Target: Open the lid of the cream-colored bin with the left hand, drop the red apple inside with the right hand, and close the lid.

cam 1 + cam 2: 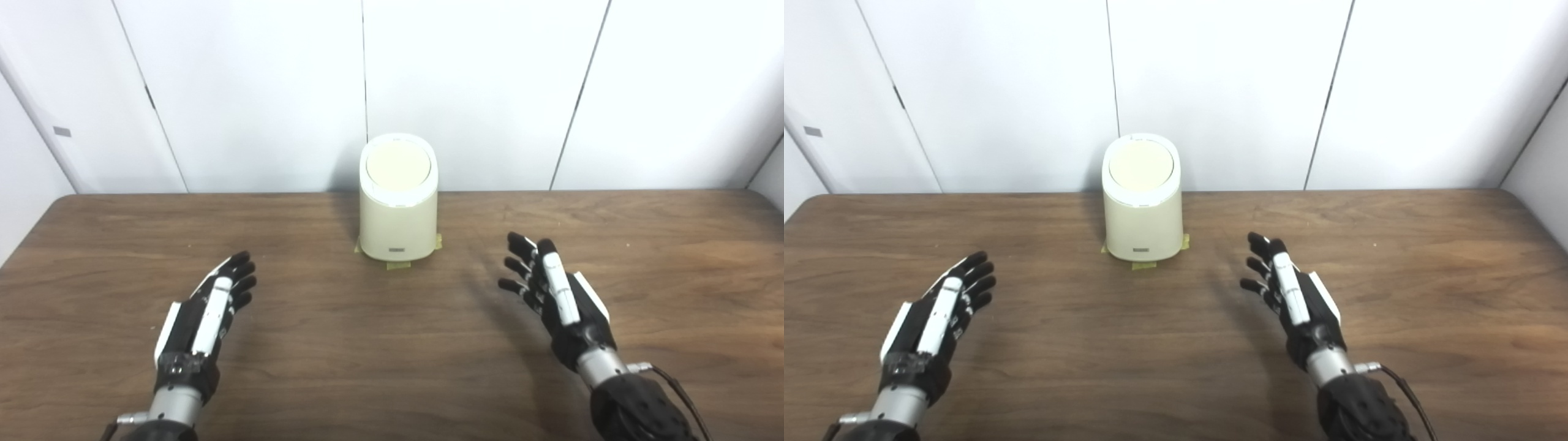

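The cream-colored bin stands upright at the far middle of the brown table, taped down at its base. Its round lid is shut. My left hand is open and empty, held above the table at the near left, well short of the bin. My right hand is open and empty at the near right, fingers spread, also apart from the bin. No red apple shows in either view.
White wall panels stand right behind the table's far edge. Yellow tape tabs stick out from under the bin. A cable runs off my right wrist.
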Motion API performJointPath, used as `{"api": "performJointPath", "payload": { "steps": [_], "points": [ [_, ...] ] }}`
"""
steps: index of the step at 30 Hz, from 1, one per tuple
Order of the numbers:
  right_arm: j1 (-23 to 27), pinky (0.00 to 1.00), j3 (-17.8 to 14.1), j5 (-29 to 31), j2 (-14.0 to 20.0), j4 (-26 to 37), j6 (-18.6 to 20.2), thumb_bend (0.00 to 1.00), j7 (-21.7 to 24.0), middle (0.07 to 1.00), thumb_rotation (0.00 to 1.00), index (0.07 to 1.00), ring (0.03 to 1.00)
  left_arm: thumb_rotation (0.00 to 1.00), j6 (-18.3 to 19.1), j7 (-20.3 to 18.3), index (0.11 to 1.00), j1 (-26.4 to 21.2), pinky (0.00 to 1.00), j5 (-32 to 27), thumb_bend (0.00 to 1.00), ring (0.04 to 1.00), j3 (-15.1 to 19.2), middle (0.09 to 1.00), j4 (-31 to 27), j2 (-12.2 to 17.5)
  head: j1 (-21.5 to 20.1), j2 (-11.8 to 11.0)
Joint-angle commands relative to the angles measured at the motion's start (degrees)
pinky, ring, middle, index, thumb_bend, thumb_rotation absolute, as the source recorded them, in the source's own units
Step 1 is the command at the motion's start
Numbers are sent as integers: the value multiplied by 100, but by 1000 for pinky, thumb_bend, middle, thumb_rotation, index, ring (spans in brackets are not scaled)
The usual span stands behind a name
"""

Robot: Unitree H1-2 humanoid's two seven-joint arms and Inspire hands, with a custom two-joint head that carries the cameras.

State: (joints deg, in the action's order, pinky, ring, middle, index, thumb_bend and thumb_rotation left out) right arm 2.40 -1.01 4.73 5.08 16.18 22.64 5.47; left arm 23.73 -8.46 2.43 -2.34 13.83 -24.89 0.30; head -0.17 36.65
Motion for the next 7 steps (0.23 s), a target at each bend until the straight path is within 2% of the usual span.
{"api": "performJointPath", "payload": {
  "steps": [1, 7],
  "points": [
    [14, 850, 8, -20, 91, 228, -405, 543, 74, 974, 1000, 927, 952, 816, -406, 131, 893, 131, 889, -120, 295, 880, -59, 892, -173, -73, -32, -2],
    [-287, 882, -4, 85, 125, 61, -742, 553, 157, 994, 1000, 968, 967, 897, -1045, 185, 911, 483, 895, -138, 259, 888, -188, 907, 145, 43, -78, -33]
  ]
}}
